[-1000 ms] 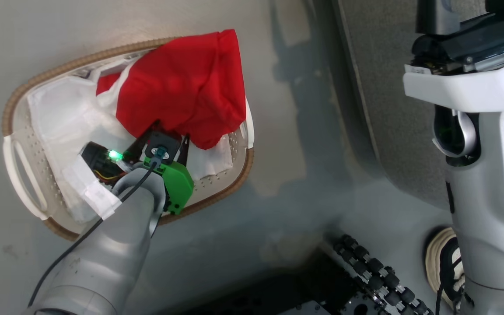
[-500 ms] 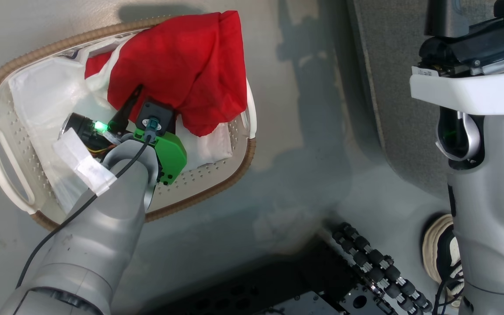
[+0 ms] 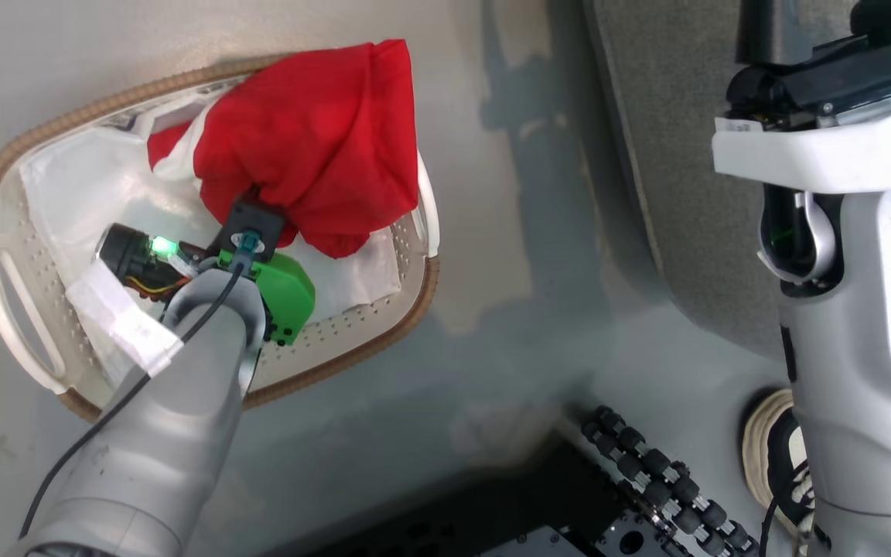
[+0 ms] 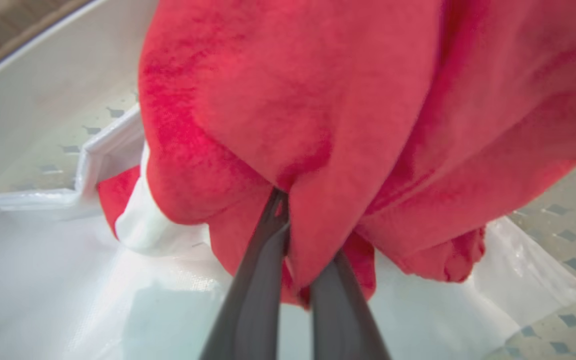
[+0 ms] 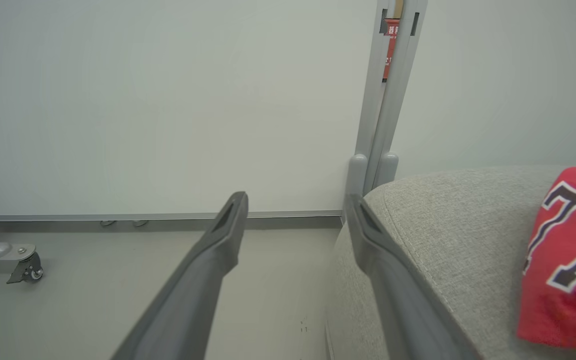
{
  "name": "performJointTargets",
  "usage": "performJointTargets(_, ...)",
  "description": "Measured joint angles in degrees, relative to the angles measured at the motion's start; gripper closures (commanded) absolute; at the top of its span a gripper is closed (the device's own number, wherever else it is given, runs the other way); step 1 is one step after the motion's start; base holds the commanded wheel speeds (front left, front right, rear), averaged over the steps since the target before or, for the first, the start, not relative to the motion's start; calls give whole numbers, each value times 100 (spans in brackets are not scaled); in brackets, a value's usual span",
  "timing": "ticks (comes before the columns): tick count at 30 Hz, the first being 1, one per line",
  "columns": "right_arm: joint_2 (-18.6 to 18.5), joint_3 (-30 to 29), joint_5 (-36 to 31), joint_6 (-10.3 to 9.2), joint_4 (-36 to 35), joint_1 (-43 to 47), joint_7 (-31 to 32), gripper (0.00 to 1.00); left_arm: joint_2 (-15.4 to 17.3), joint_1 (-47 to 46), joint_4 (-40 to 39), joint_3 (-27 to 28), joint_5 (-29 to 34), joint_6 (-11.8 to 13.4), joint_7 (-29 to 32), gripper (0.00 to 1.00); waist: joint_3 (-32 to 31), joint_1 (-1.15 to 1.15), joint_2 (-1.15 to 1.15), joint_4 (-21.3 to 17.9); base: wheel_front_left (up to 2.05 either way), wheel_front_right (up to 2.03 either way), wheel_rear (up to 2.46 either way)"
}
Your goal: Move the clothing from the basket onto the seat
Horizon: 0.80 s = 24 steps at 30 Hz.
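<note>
In the head view, the rounded white perforated plastic laundry basket with a brown woven rim stands on the pale grey floor at about 10 o'clock. A soft bright red garment is heaped in the basket's 1 o'clock part and hangs over the rim there. Under it lies a plain white sheet, spread toward the basket's 9 o'clock end.

The left end effector reaches into the basket from 7 o'clock. In the left wrist view its two dark fingers are pressed together on a fold at the garment's lower edge, pinching the red cloth between them just above the white sheet.

The large grey woven-fabric upholstered sofa cushion lies at 1 o'clock in the head view, well apart from the basket. In the right wrist view a red jersey with dark white-outlined block lettering rests on this cushion at 4 o'clock. The right end effector hangs beside the cushion's rounded edge, its fingers spread wide with nothing between them, pointing toward a pale wall.
</note>
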Motion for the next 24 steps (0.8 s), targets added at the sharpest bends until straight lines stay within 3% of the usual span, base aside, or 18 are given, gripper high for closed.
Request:
performJointTargets(8,7,2,-168,0,333,396,0,0,55,695,-840,188,-82,-41,0,100,-686,0,0,149,0,0,0)
performJointTargets(24,-114,141,-272,0,942,1744,0,0,-163,2376,-3125,888,-104,-130,2,100,-2499,0,0,822,0,0,0)
